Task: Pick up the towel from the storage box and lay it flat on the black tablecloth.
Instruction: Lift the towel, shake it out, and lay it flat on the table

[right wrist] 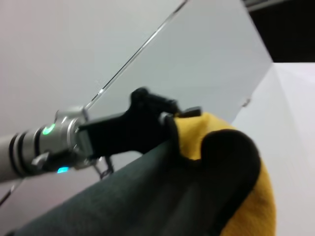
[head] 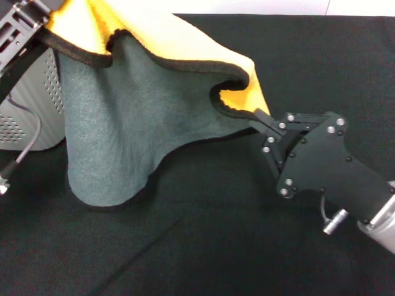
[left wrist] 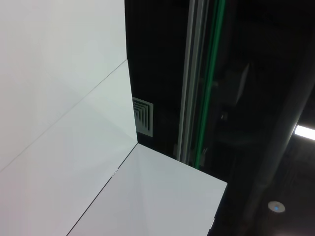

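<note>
The towel [head: 123, 123] hangs spread in the air between my two grippers, its grey-green side facing me and the yellow-orange side folding over along the top. My left gripper [head: 42, 24] is shut on its upper left corner at the top left of the head view. My right gripper [head: 258, 118] is shut on the towel's right edge, lower down. The towel's bottom fold sags to or just above the black tablecloth [head: 216, 240]. The right wrist view shows the towel [right wrist: 147, 196] close up, with the left gripper [right wrist: 170, 129] clamped on its far corner. The storage box [head: 31, 105] stands behind the towel's left side.
A cable [head: 24, 148] hangs from my left arm in front of the box. The tablecloth stretches to the front and right of the towel. The left wrist view shows only white panels and a dark ceiling.
</note>
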`<state>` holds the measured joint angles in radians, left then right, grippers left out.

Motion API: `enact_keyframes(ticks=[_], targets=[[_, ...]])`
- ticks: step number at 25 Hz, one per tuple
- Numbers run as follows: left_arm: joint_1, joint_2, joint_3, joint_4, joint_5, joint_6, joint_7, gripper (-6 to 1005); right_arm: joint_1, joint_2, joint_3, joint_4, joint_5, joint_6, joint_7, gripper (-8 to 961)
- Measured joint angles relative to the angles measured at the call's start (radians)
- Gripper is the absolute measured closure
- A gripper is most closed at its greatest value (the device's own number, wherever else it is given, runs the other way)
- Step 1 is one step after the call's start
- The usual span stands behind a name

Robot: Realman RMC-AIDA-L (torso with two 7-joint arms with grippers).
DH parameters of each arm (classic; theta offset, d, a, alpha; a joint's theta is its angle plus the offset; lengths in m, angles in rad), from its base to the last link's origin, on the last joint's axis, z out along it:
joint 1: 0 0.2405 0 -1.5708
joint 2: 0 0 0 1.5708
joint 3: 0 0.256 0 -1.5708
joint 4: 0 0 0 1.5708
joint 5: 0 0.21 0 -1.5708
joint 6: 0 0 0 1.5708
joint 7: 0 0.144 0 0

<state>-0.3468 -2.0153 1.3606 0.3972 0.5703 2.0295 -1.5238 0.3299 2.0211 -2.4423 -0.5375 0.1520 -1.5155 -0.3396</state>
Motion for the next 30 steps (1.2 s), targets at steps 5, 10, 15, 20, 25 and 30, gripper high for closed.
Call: enact_keyframes(ticks=[5, 10, 15, 20, 25, 30], targets=[[0.002, 0.002, 0.000, 0.000, 0.004, 0.000, 0.016, 975, 0.008, -0.012, 0.005, 0.037, -0.007, -0.049, 0.200, 954], [-0.006, -0.003, 0.000, -0.001, 0.050, 0.000, 0.061, 975, 0.016, -0.016, 0.014, 0.081, -0.012, -0.137, 0.379, 954], [0.000, -0.010, 0.001, -0.004, 0.095, 0.000, 0.128, 974, 0.021, -0.027, 0.021, 0.085, -0.013, -0.212, 0.524, 953], [0.002, -0.010, 0.000, -0.038, 0.127, 0.000, 0.220, 967, 0.017, -0.048, 0.065, 0.086, -0.012, -0.314, 0.647, 953], [-0.003, -0.003, 0.000, -0.082, 0.129, -0.001, 0.287, 963, 0.014, -0.057, 0.140, 0.087, -0.012, -0.369, 0.760, 953], [-0.008, 0.002, 0.000, -0.115, 0.132, -0.008, 0.347, 943, 0.040, -0.070, 0.195, 0.068, -0.014, -0.390, 0.849, 953]])
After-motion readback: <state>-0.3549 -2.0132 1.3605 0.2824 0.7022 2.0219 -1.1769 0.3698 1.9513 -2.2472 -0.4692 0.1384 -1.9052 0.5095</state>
